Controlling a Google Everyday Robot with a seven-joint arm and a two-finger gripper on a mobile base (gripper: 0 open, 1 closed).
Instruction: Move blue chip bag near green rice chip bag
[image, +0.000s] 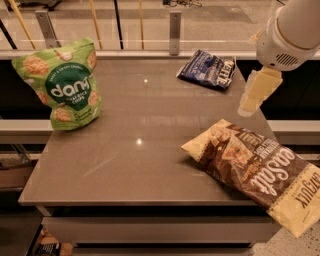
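The blue chip bag (207, 69) is small and dark navy with white lettering. It lies flat at the table's far right, near the back edge. The green rice chip bag (61, 85) stands upright at the far left of the table, with white "dang" lettering on a dark green circle. My gripper (256, 91) hangs from the white arm (292, 31) at the right. It is above the table's right edge, a little right of and nearer than the blue bag, and not touching it.
A large brown-and-cream chip bag (255, 167) lies on the near right of the grey table (135, 150) and overhangs its right edge. A railing with posts (174, 27) runs behind the table's back edge.
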